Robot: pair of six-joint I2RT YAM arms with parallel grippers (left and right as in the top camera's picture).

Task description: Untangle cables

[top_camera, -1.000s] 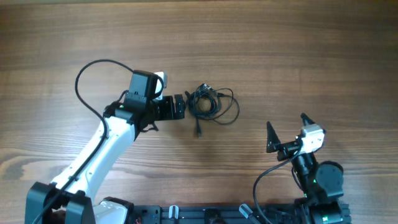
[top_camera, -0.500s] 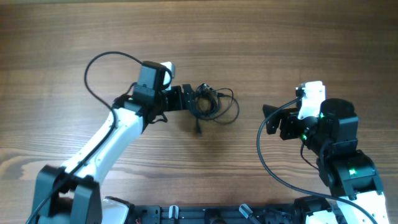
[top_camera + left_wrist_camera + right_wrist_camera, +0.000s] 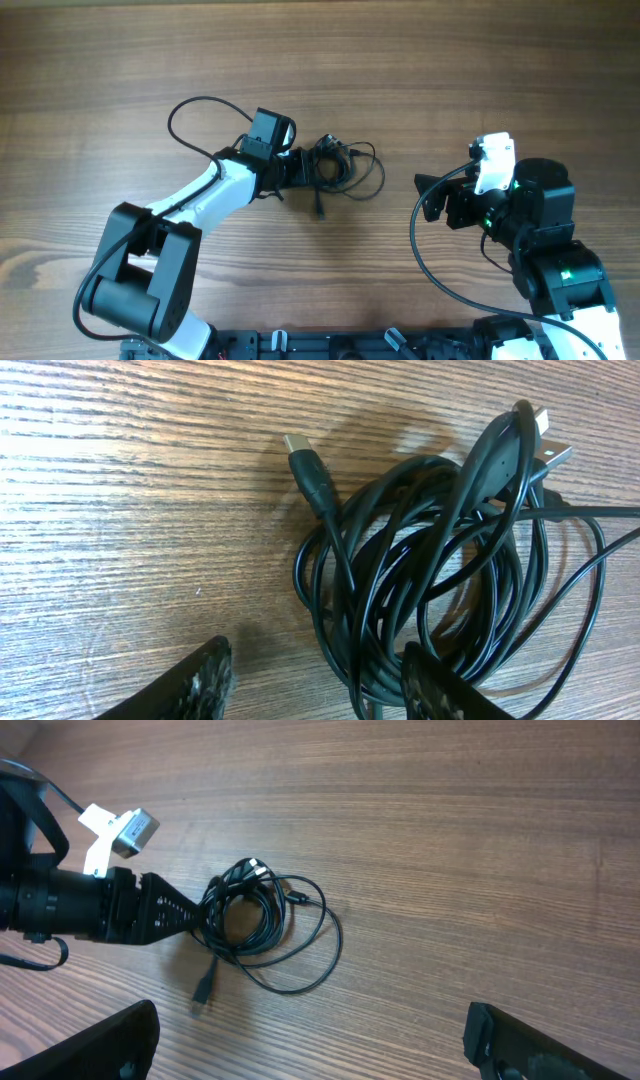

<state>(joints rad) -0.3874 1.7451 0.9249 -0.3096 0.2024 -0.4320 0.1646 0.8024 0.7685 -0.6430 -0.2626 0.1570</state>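
My left gripper (image 3: 315,672) is spread, straddling the near edge of the cables (image 3: 430,560) bunched on the table (image 3: 520,60). I should pinch one outer loop only; my right gripper (image 3: 310,1020), also spread, hangs well apart.

**A:** What can you see down there?

**B:** You can see the cables (image 3: 445,550). They lie in a messy bunch of loops on the wooden surface (image 3: 120,510).

**A:** Can you see any ends?

**B:** Yes. A small dark plug (image 3: 303,455) sticks out at the top left of the bunch, flat on the wood. A shiny metal plug (image 3: 548,448) pokes out at the top right.

**A:** And your left pincer (image 3: 315,685)?

**B:** It's at the bottom edge, with its two fingers (image 3: 195,685) spread wide. One is over bare wood. The other is right up against the bottom of the bunch. Some loops lie between them.
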